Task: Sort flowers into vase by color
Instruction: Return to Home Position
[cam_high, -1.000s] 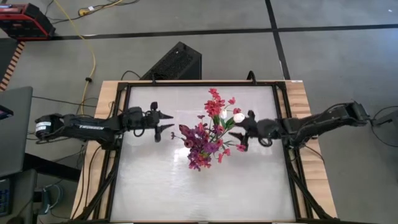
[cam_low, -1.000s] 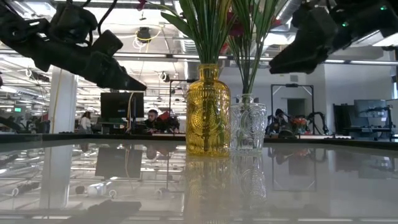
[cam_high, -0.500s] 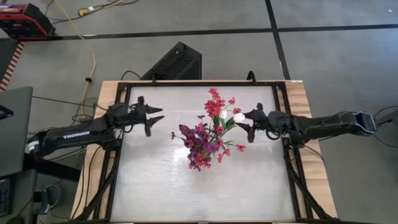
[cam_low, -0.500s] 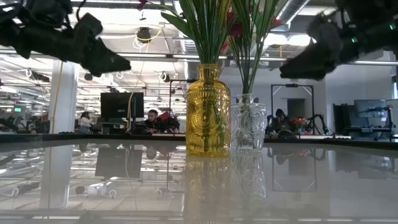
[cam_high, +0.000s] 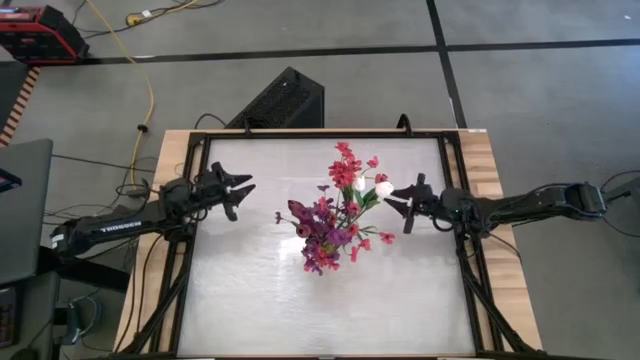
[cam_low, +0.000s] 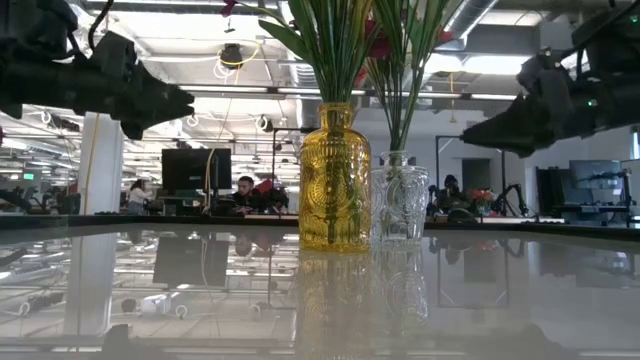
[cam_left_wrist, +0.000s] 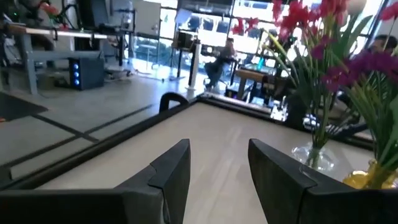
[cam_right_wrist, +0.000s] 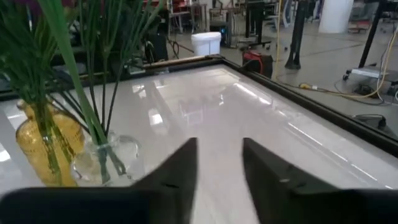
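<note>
Flowers (cam_high: 335, 215) in yellow vase (cam_low: 334, 180), clear vase (cam_low: 398, 200) between spread left hand (cam_high: 243, 193), right hand (cam_high: 396, 205).

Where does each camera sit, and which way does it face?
High: overhead, straight down on table; both arms, left claw, right claw.
Low: table height, level across at yellow vase and clear vase; both claws above.
Left wrist: on left arm, faces vases; own open claw.
Right wrist: on right arm, faces vases; own open claw.
Shared: both wrist views see both vases.
</note>
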